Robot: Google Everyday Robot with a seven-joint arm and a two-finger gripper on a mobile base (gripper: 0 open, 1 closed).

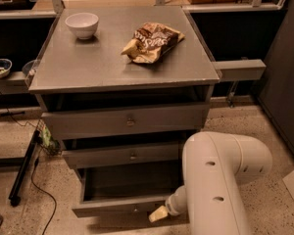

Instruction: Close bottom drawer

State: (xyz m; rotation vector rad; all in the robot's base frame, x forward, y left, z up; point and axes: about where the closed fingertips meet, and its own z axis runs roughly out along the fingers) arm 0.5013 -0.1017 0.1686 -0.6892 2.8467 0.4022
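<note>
Camera view gave us the bottom drawer [118,207] hanging well out past the front edge of the desk [88,67], its dark box exposed. Our gripper [159,213] sat right at the panel's right end, below the desk's front right corner. Whether it was clenched or released, we couldn't tell. We reckoned the push should run straight toward the back edge, nearer the knob [135,209], so the drawer wouldn't skew and jam.

Gripper [158,213] at bottom drawer [112,208] front, arm [220,180] crowding it (box interior free).
</note>
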